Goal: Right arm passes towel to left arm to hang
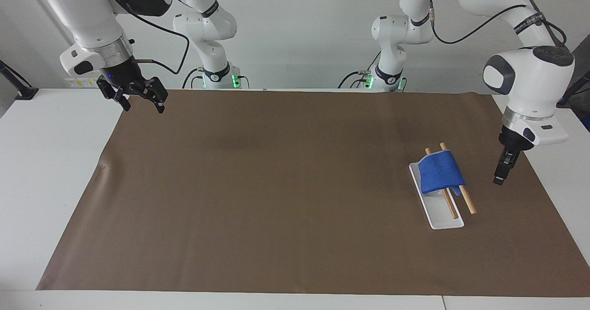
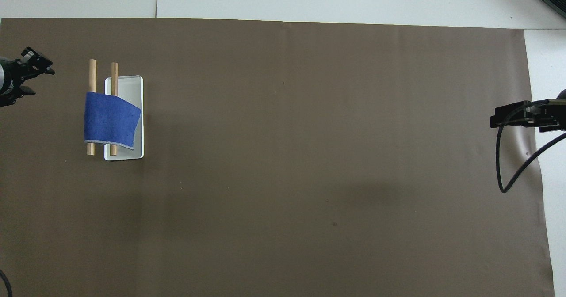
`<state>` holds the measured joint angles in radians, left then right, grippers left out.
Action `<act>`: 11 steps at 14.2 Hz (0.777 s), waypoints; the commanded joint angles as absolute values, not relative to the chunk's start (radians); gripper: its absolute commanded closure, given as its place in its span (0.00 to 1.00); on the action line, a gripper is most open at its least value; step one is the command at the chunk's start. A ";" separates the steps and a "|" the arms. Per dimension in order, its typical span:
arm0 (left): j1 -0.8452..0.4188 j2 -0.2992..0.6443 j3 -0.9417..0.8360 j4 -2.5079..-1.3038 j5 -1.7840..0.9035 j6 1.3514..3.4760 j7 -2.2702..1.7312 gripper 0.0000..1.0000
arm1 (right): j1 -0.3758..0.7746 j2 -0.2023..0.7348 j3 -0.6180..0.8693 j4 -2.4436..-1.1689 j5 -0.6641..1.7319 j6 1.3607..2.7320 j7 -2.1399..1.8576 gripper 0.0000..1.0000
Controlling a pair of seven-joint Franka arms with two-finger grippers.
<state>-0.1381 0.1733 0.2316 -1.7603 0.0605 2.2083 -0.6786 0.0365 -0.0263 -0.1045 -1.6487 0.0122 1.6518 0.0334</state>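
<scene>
The blue towel (image 1: 441,171) hangs draped over two wooden rods (image 1: 466,201) of a small rack with a white base (image 1: 443,217), toward the left arm's end of the table. It shows in the overhead view too (image 2: 110,119). My left gripper (image 1: 498,180) hangs open and empty beside the rack, apart from the towel, and shows at the edge of the overhead view (image 2: 43,82). My right gripper (image 1: 143,108), with the blue light, is open and empty, held over the brown mat's corner at the right arm's end (image 2: 495,116).
A brown mat (image 1: 276,185) covers most of the white table. My two white arms with green base lights (image 1: 216,77) stand at the robots' edge. A black cable (image 2: 508,173) loops below the right gripper.
</scene>
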 commanded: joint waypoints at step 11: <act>-0.138 0.219 0.129 -1.420 0.040 1.596 -0.336 0.35 | 0.029 -0.046 -0.097 -1.666 0.014 1.646 0.018 0.00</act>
<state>-0.1401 0.2072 0.1306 -1.4684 0.0556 1.6771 -0.3955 0.0365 -0.0263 -0.1043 -1.6487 0.0122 1.6518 0.0334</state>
